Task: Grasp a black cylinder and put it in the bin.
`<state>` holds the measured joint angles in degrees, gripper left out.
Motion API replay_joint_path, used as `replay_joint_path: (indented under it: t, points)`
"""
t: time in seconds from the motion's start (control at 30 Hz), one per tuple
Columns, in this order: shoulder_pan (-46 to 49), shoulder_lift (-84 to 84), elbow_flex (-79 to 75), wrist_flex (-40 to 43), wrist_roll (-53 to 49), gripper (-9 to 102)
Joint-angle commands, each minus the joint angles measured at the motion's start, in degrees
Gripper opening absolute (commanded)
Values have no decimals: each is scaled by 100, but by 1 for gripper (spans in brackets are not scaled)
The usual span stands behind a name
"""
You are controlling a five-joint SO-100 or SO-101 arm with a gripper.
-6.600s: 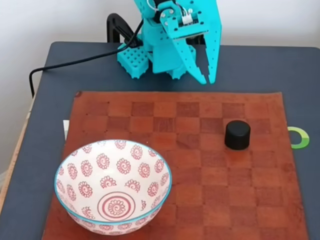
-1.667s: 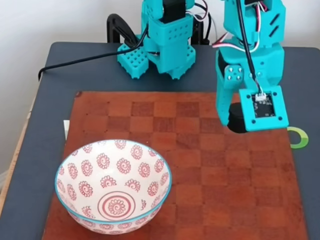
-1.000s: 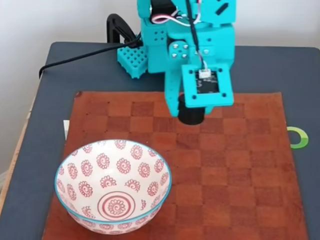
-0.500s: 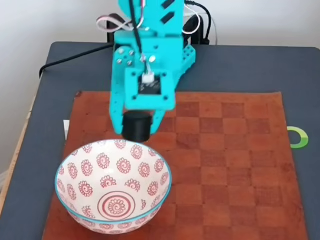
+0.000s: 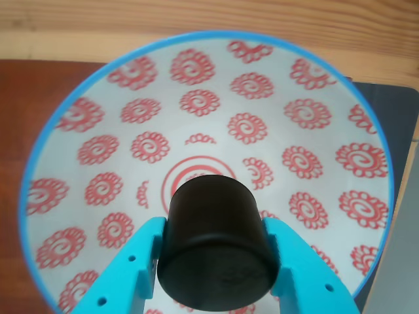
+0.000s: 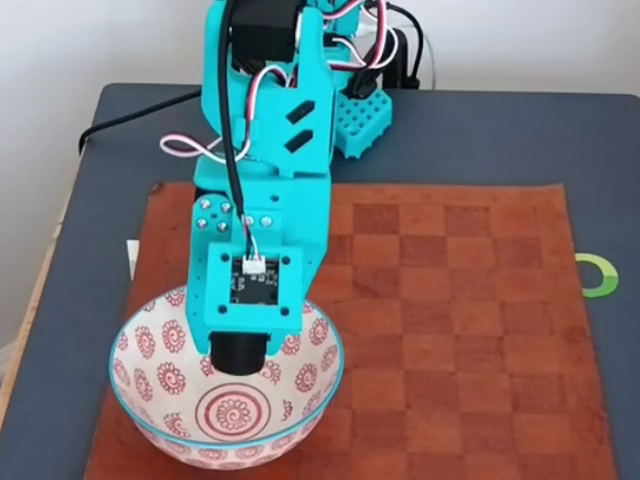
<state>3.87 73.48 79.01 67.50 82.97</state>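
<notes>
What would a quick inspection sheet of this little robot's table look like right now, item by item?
Surface: dark table with a brown checkered mat laid on it.
Job's things: black cylinder held above the inside of the bin, not yet released.
Clutter: green ring mark at the mat's right edge in the fixed view; a white scrap peeking out at its left edge.
Claw: claw shut on the black cylinder, one turquoise finger on each side.
Cables: black cable running off the table's back left; red, white and black wires along the arm.
Surroundings: pale wall behind; wooden floor in the other view.
</notes>
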Motion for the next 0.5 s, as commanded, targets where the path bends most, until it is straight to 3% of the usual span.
replay_joint_path:
  t: [0.0,0.27,0.47]
  points:
    - [35,-62,-404,9,-44,13]
    - [26,-114,-352,26,-53,25]
    - [26,-79,-431,466,-53,24]
